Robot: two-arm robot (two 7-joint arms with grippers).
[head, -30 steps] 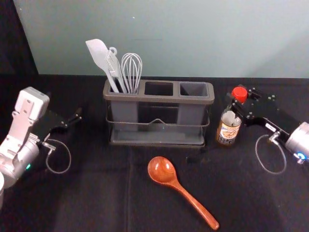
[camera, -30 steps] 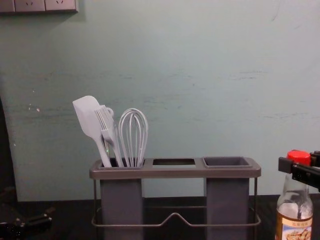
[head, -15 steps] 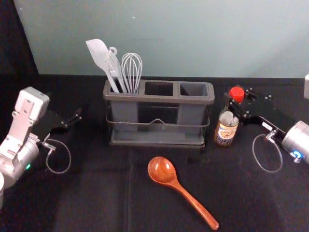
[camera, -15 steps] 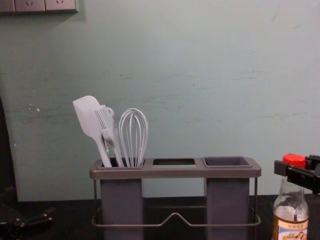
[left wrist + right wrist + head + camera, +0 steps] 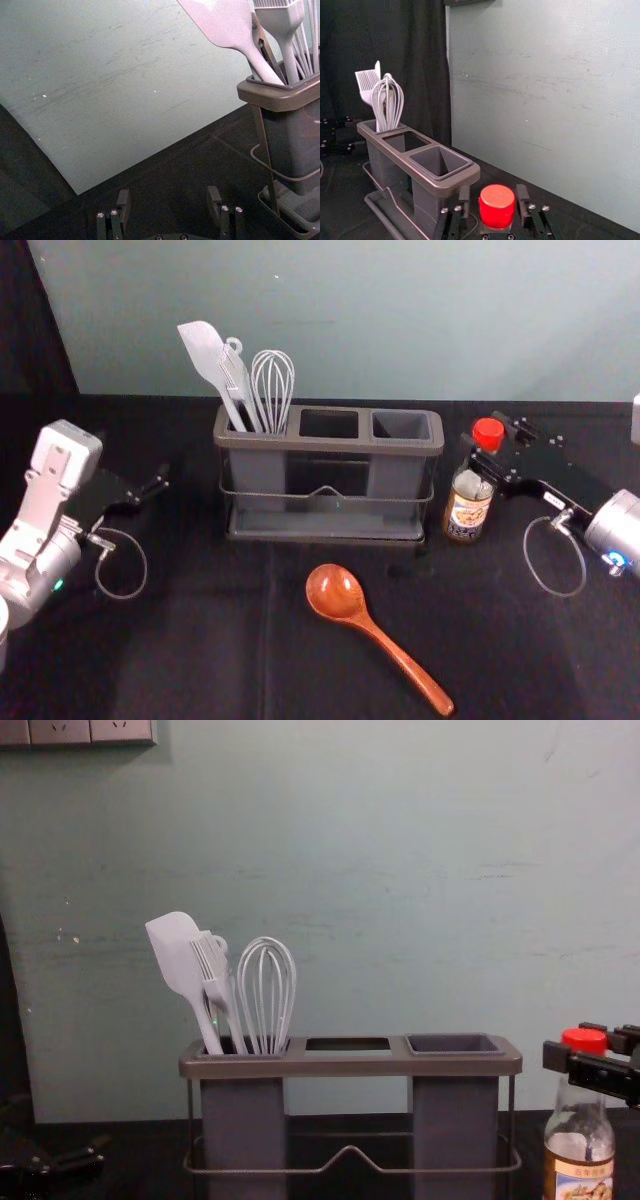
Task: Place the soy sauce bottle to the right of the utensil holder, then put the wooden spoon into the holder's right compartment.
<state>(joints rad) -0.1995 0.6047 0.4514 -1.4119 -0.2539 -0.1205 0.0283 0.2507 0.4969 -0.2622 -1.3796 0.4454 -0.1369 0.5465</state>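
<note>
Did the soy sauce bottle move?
Yes. In the chest view, the bottle moved a little left, closer to the utensil holder.

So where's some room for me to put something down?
The black cloth is bare between the left gripper and the spoon, and right of the spoon, nearer than the bottle. It's crowded beside the holder's right end, where the right gripper surrounds the bottle, and inside its left compartment.
</note>
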